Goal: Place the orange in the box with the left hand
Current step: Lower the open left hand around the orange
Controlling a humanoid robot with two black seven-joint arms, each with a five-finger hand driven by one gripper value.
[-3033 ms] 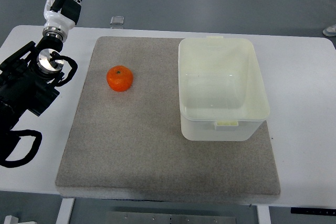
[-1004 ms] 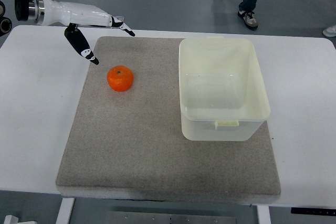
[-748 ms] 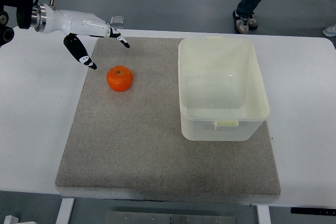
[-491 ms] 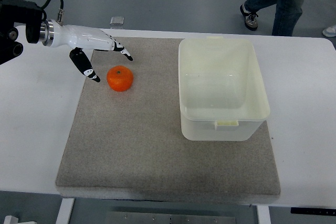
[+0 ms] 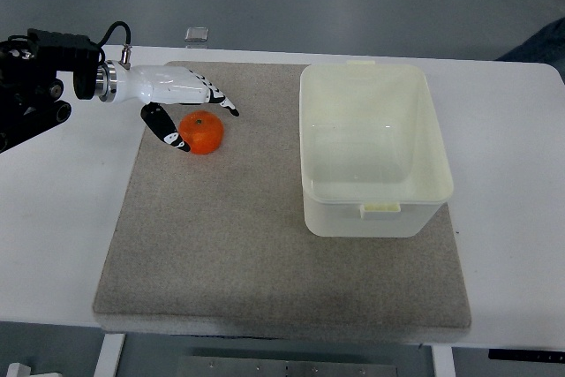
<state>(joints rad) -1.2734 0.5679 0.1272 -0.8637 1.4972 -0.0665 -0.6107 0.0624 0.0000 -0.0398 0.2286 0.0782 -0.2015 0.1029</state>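
An orange (image 5: 204,134) lies on the grey mat (image 5: 265,253), left of the middle. My left hand (image 5: 201,123) comes in from the left edge and reaches over the orange with fingers spread. Its thumb (image 5: 168,129) is at the orange's left side and the other fingers (image 5: 216,101) lie over its far side. The fingers are open around the orange, not closed on it. A pale translucent box (image 5: 375,147) stands open and empty on the right part of the mat.
The mat lies on a white table (image 5: 62,218). A small clear object (image 5: 197,34) sits at the table's far edge. A dark shape (image 5: 540,41) shows at the top right corner.
My left hand has moved right and nearer, from beside the orange to over it, fingers now straddling it. The person walking at the back has almost left the picture. The orange has not moved.
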